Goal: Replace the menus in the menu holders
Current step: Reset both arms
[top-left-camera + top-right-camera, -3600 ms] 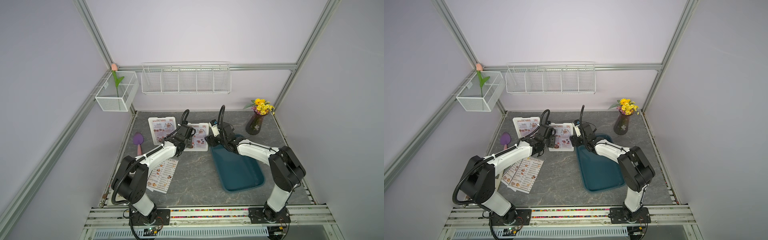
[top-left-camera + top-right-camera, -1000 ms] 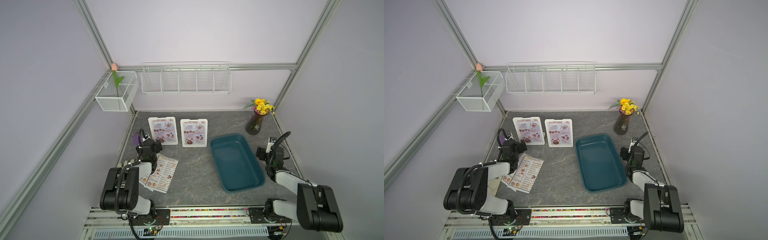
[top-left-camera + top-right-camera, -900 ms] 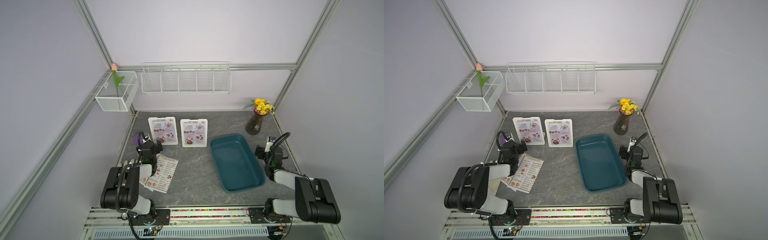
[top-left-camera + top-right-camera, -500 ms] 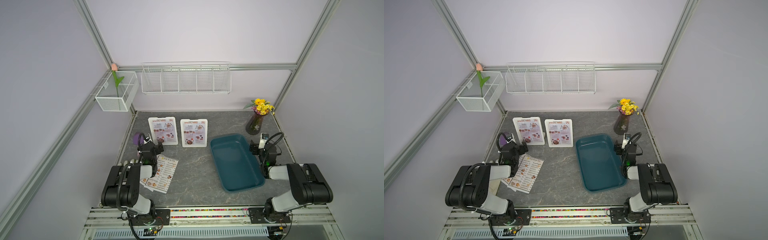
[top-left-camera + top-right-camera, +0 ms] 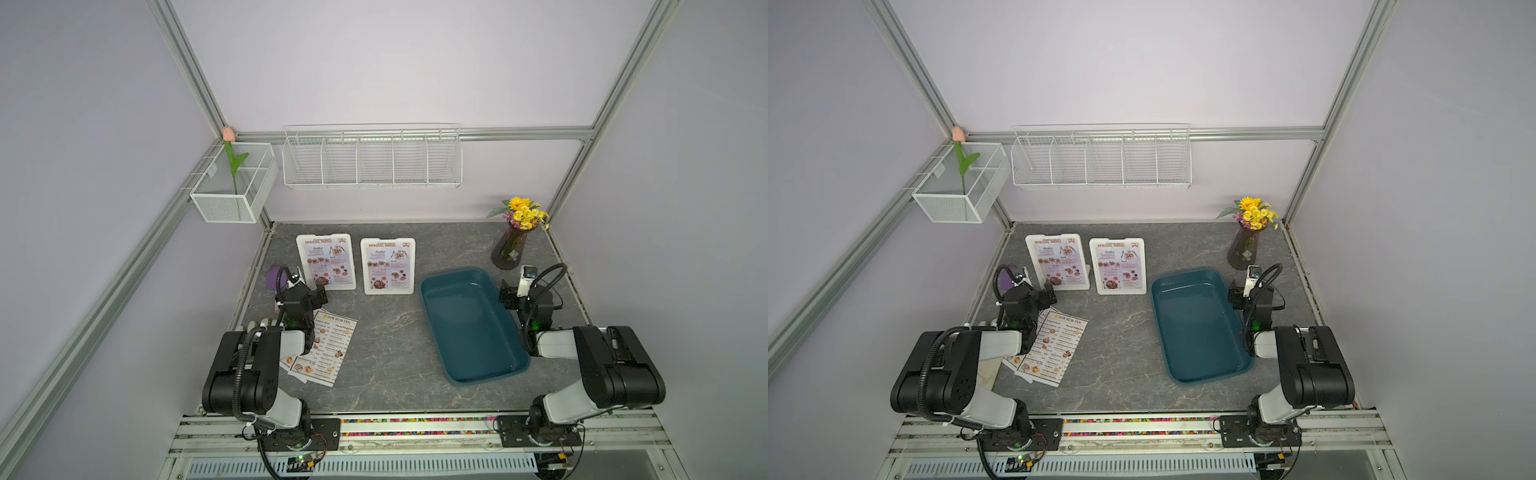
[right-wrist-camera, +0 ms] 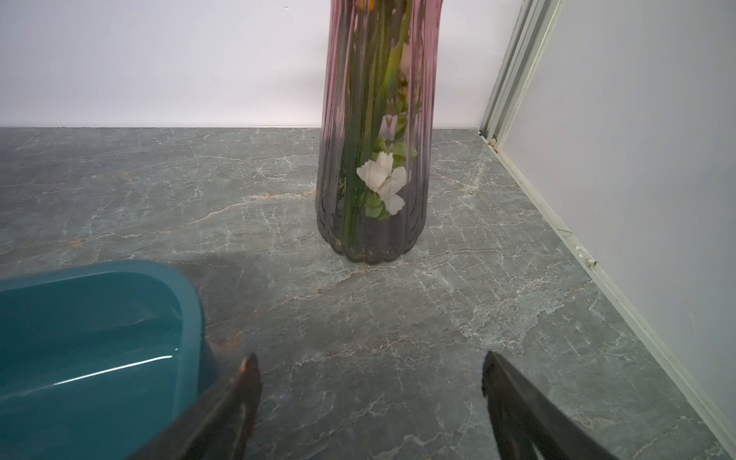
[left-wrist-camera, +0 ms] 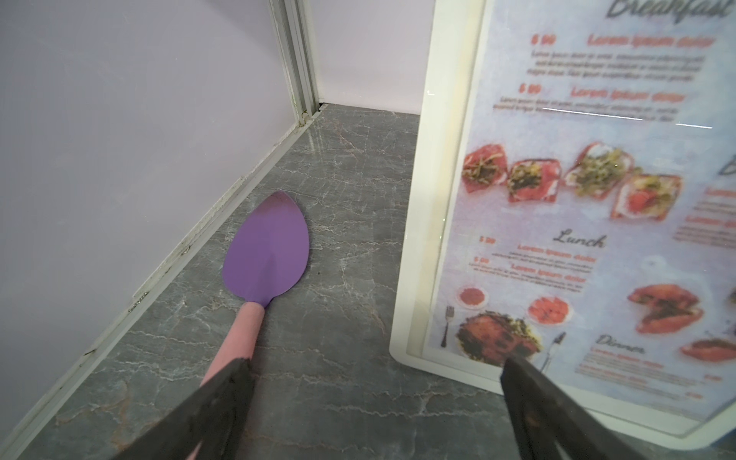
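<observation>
My left claw [image 7: 374, 366] and right claw [image 6: 368, 366] gaped empty. Two menu holders [image 5: 388, 291] stood upright at the table's [image 5: 386, 357] eleven o'clock, SPECIAL MENU sheets [image 5: 328, 262] inside; DIM SUM INN menus [image 5: 330, 353] lay at eight o'clock.

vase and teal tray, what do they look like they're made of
Vase: probably tinted glass, ribbed and see-through; stems and a white flower show through its wall, pink fading to smoky grey. Teal tray: likely moulded plastic, opaque and glossy, with a bright light streak on its rounded wall.
</observation>
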Motion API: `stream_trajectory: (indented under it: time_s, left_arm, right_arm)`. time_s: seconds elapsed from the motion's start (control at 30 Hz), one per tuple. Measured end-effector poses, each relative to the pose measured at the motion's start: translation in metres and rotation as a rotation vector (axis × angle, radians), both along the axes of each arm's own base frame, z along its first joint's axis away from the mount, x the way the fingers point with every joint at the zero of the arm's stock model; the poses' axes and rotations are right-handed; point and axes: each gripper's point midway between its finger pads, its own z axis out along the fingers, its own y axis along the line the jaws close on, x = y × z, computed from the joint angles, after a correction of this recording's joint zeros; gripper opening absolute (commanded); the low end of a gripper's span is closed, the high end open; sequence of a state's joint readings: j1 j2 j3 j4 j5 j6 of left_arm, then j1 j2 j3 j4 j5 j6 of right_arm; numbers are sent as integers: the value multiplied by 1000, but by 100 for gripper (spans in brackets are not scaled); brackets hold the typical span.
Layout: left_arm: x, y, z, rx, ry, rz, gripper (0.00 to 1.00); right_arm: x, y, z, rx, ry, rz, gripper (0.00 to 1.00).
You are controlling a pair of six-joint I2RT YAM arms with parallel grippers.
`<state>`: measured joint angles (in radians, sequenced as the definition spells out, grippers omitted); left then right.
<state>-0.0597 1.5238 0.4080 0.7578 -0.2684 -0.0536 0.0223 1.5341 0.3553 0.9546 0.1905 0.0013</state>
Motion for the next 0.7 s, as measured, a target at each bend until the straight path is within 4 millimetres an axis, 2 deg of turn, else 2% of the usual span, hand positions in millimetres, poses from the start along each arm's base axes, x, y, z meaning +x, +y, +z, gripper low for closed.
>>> stream_trajectory:
  time_s: [0.6,0.7]
  left_arm:
    - [0,0,0,3,1,-1,99]
    - [-1,6,2,1,-10,35,99]
  right_arm:
    - [0,0,0,-1,0,0,89]
    - [0,0,0,-2,0,1,89]
